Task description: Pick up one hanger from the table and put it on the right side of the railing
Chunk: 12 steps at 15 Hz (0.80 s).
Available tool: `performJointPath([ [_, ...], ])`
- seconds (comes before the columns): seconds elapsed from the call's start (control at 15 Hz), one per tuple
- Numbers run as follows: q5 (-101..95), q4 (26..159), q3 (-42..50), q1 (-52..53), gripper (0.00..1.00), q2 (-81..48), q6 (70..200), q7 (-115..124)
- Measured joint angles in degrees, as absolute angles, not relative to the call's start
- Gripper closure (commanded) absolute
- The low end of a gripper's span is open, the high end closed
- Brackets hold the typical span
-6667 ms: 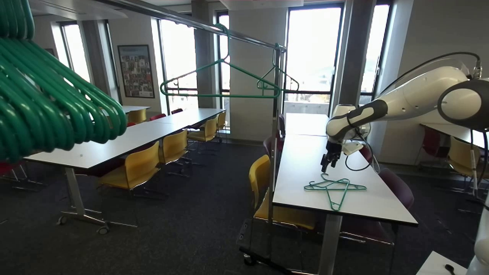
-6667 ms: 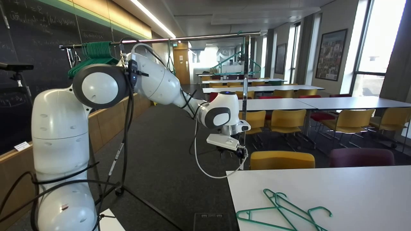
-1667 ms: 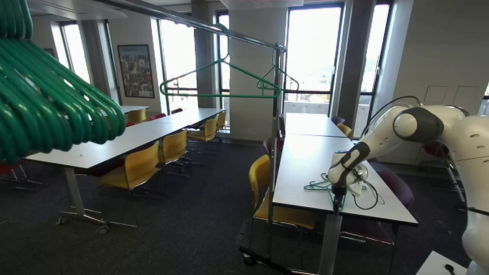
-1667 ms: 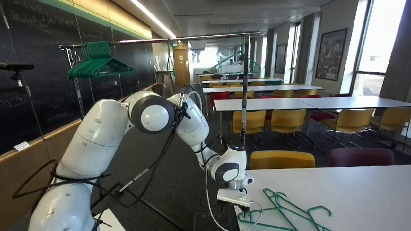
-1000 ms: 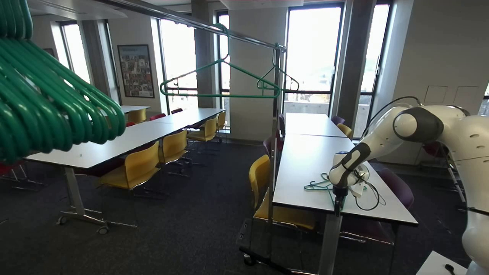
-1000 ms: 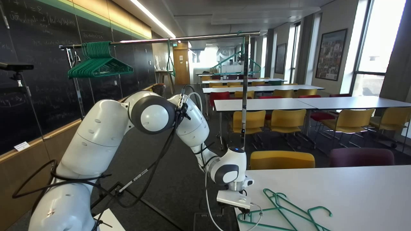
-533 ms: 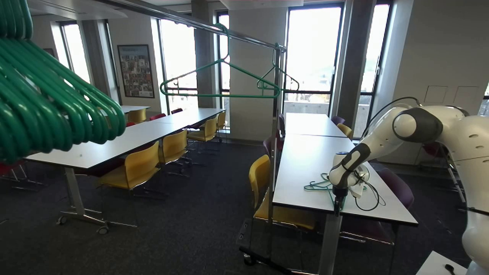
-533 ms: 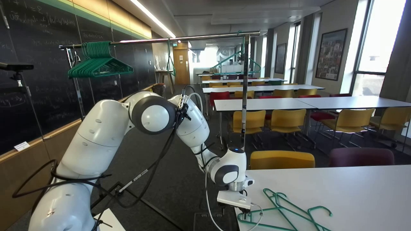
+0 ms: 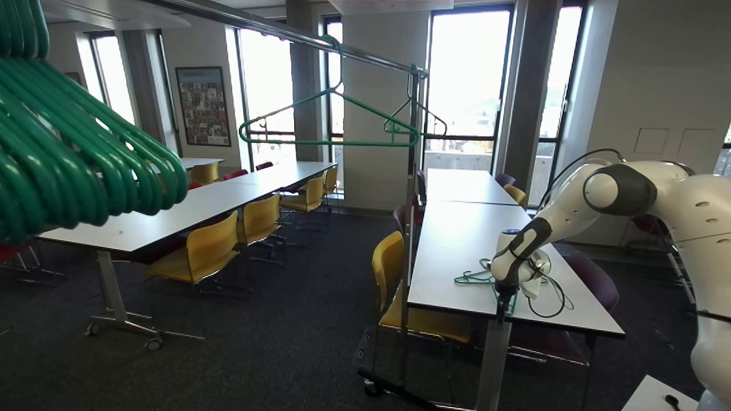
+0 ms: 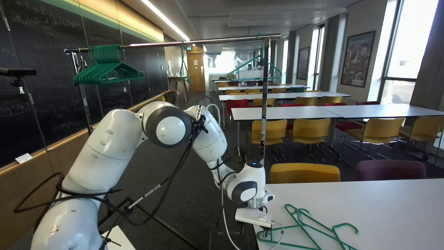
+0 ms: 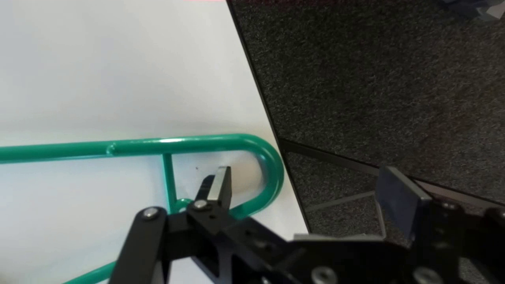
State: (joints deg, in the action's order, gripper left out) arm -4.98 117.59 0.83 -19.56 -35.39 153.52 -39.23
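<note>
Step in hand, as judged: the grasp; lifting and hanging not yet done.

Your hanger [image 11: 197, 144] lies flat on the table [image 10: 399, 208], its curved end just inside the short edge, between that end's two corners. Your gripper [image 11: 305, 173] straddles this edge in the wrist view, jaws spread, nothing pinched. The inner finger [image 11: 224, 187] stands in or over the loop between the bend and the cross strut [image 11: 169, 177]; the outer finger [image 11: 398, 201] is past the edge, over floor. Fingertip height relative to the tabletop: cannot tell.

Closing, as judged: the bend sits between the fingers, nearer the inner one, but so does the table's edge. Check that the outer fingertip clears the top surface before you squeeze, else it will likely meet the edge before the tube. Get the inner fingertip down inside the loop without scraping. Close slowly; the inner finger should touch first and may drag this light hanger toward the edge, which would do no harm.

Lift gently. A second hanger [image 10: 307, 233] crosses yours farther in from the short edge; which lies on top, cannot tell. Watch for a snag before you turn toward the railing [image 10: 222, 40].
</note>
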Motion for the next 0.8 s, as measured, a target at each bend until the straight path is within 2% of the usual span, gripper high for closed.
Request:
performJointPath([
  [0.47, -5.0, 117.6, 0.5, -19.5, 0.00, -35.7, 155.9, -39.2],
  [0.53, -5.0, 117.6, 0.5, -19.5, 0.25, -35.7, 155.9, -39.2],
  [0.6, -5.0, 117.6, 0.4, -19.5, 0.28, -35.7, 155.9, -39.2],
  [0.8, -5.0, 117.5, 0.3, -19.6, 0.51, -35.7, 155.9, -39.2],
])
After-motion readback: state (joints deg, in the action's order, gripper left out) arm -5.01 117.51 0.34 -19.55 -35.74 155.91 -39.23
